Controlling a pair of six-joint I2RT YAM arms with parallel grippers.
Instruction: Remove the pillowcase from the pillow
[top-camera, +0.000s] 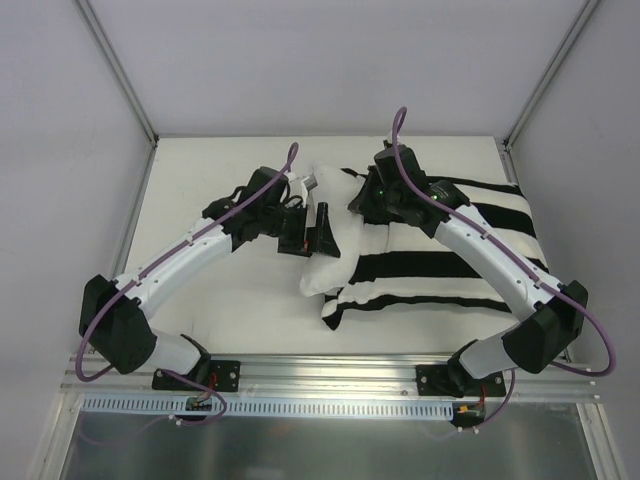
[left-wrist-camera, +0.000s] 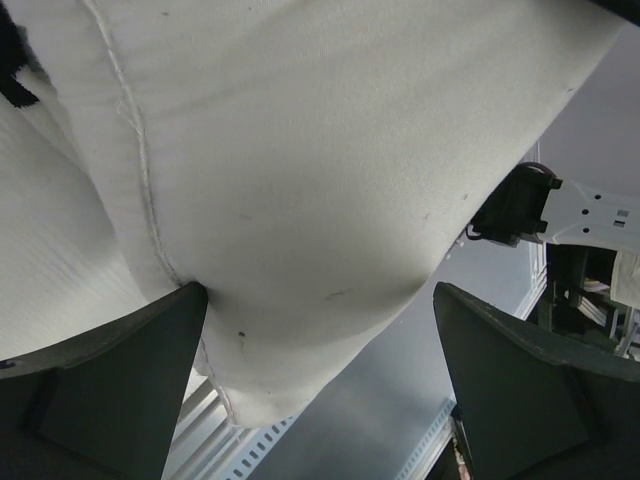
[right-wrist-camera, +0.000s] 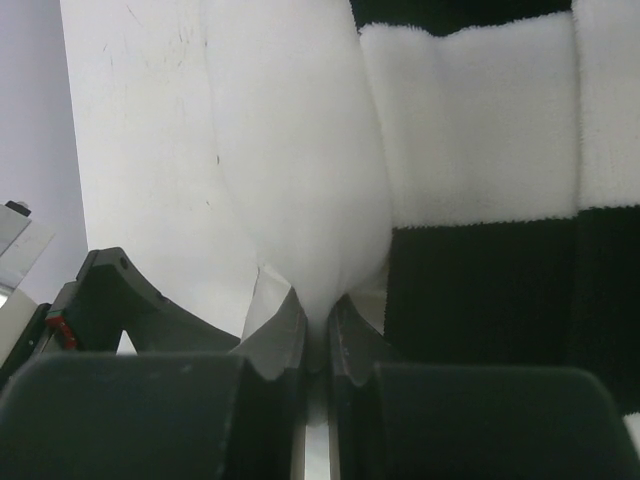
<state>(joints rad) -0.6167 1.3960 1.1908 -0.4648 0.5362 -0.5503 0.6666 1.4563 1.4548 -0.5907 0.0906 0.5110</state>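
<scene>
One pillow, left end bare at centre, right part hidden inside one striped pillowcase. Two grippers: left gripper spread wide around pillow, right gripper pinching pillow cloth.

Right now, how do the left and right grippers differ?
The left gripper stands wide open, straddling the pillow; the right gripper is shut, pinching the pillow's smooth white fabric. The left is at the pillow's bare left side; the right is at its far edge, beside the striped pillowcase. Both are at the pillow.

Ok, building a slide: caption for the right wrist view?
Right gripper shut on a pinch of white pillow, striped pillowcase beside it.
</scene>
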